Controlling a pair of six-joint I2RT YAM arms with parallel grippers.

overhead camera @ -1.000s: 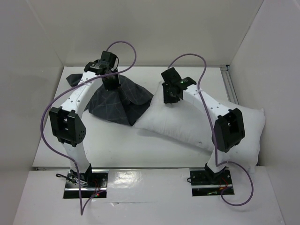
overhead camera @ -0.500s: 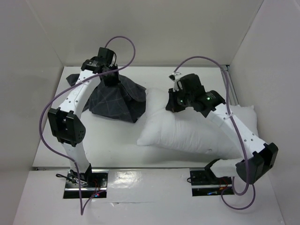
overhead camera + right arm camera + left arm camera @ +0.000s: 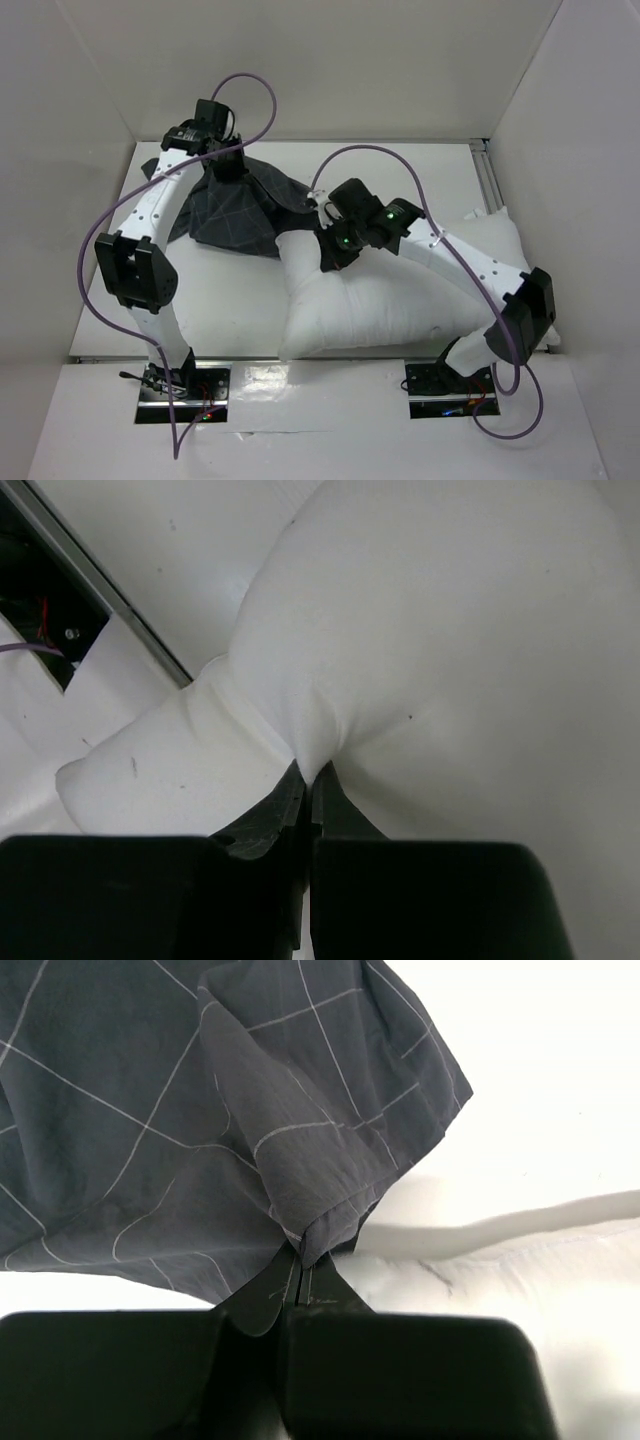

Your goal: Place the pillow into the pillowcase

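Left arm (image 3: 150, 205) arches up over the far-left corner of the table (image 3: 232, 312), left gripper (image 3: 298, 1265) pinched on a fold of the pillowcase (image 3: 240, 215) there; right arm (image 3: 462, 262) reaches low and leftward, right gripper (image 3: 312, 778) clamped on a tuck of the pillow (image 3: 400, 305) lying along the near edge toward the right.

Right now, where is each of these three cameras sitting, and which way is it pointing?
Top external: above and behind the robot, looking down on table, pillow and pillowcase; left arm and right arm show.
Left wrist: on the left arm, looking along its shut left gripper pinching pillowcase cloth.
Right wrist: on the right arm, looking along its shut right gripper pinching the pillow.
Shared: top and left wrist both show pillowcase and pillow.
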